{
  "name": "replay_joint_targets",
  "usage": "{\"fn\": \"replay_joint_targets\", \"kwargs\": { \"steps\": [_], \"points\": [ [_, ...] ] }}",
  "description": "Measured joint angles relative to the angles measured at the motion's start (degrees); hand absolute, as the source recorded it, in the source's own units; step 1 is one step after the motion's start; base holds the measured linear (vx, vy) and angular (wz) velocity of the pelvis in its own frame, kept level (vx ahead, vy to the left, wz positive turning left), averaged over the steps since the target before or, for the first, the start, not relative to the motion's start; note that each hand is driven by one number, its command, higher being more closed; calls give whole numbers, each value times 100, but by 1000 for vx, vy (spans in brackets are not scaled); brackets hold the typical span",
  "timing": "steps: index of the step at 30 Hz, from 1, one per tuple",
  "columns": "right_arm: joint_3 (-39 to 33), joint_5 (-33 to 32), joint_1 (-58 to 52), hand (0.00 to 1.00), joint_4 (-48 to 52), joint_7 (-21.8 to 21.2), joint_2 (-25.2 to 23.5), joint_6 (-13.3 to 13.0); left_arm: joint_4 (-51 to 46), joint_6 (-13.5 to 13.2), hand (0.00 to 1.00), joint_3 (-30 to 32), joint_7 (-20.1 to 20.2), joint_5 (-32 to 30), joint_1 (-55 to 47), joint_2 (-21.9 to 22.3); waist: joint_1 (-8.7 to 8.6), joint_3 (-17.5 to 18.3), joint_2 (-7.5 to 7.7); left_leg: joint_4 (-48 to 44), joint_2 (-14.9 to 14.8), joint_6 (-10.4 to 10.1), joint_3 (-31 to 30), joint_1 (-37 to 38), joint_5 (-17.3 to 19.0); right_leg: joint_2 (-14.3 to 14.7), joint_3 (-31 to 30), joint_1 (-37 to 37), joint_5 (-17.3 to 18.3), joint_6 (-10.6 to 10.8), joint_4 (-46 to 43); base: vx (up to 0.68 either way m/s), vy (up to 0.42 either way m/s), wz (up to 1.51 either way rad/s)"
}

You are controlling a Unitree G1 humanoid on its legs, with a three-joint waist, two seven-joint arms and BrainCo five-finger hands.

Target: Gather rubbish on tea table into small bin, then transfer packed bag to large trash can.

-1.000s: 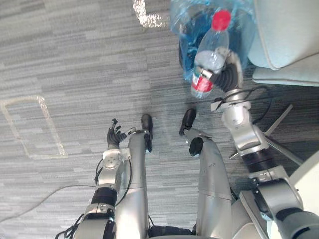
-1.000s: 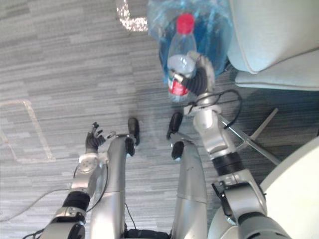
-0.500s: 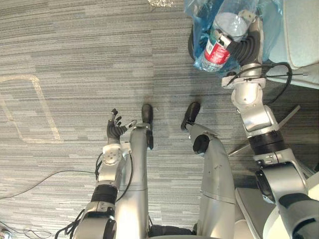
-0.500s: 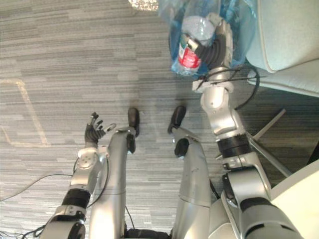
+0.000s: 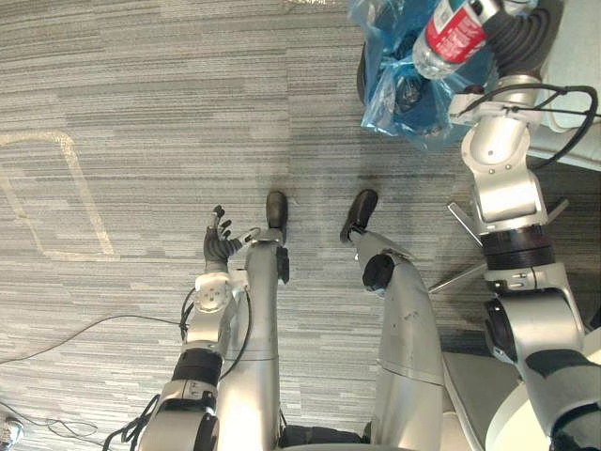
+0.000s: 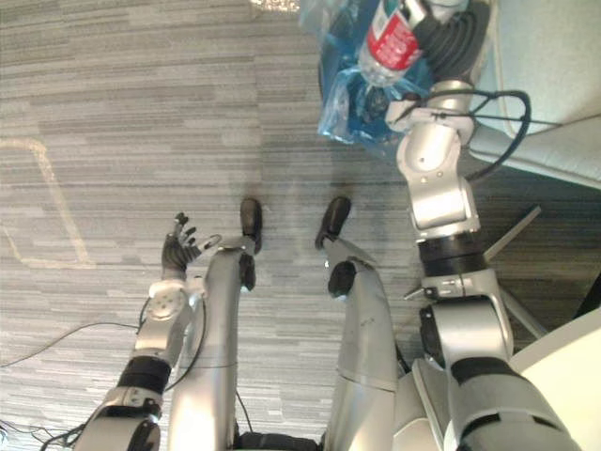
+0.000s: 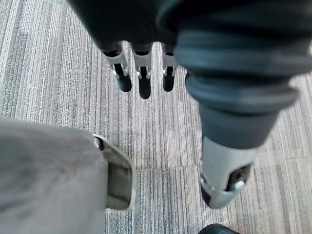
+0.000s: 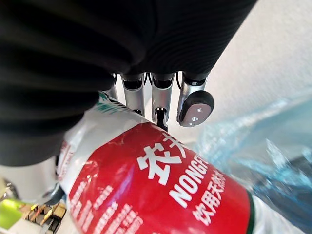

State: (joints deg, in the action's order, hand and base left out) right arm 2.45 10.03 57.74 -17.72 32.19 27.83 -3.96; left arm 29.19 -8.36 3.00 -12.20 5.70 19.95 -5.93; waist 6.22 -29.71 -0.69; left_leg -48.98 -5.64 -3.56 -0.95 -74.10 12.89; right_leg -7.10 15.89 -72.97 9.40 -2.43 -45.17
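Note:
A clear plastic bottle with a red label is held tilted above the small bin lined with a blue bag. My right hand is shut on the bottle. In the right wrist view the red label lies under my curled fingers, with the blue bag beyond. The bin stands on the grey carpet against a pale seat. My left hand hangs open low beside my body, its fingers straight over the carpet.
A pale upholstered seat stands right of the bin, with thin metal legs below it. The white round table's edge shows at the lower right. Tape outlines mark the carpet at the left.
My right hand has carried the bottle farther away and to the right, over the bin's bag, and tilted it. The camera has shifted. My left hand stays as it was.

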Motion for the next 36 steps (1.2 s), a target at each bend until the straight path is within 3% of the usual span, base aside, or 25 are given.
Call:
{"fn": "replay_joint_targets", "kwargs": {
  "steps": [6, 17, 30, 36],
  "points": [
    [-15, -114, 62, 0, -620, 61, -2, 1, 82, -32, 0, -20, -6, 2, 26, 4, -2, 112, -8, 33, 3, -20, -87, -118, -21, 0, 104, -64, -3, -5, 45, 4, 5, 3],
    [18, -65, -262, 0, -888, -2, -74, 6, 312, -41, 0, -18, -20, -2, 198, 0, -43, 167, 0, -26, -16, -28, -77, -191, -30, 7, 98, -139, -21, -33, 17, 1, 0, -1],
    [763, 819, -857, 0, -1372, -686, -83, 2, 473, -42, 0, 7, -43, -117, 248, -74, -103, 242, 43, -34, -73, -26, -30, -198, -29, 46, 93, -139, -66, -100, 76, 2, 0, -2],
    [952, 1028, -809, 0, -1750, -764, -88, 13, 600, -43, 0, 2, -42, -117, 383, -163, -104, 242, 43, -15, -96, -25, -42, -267, -29, 87, 114, -167, -96, -145, 154, 7, -2, -2]
  ]
}}
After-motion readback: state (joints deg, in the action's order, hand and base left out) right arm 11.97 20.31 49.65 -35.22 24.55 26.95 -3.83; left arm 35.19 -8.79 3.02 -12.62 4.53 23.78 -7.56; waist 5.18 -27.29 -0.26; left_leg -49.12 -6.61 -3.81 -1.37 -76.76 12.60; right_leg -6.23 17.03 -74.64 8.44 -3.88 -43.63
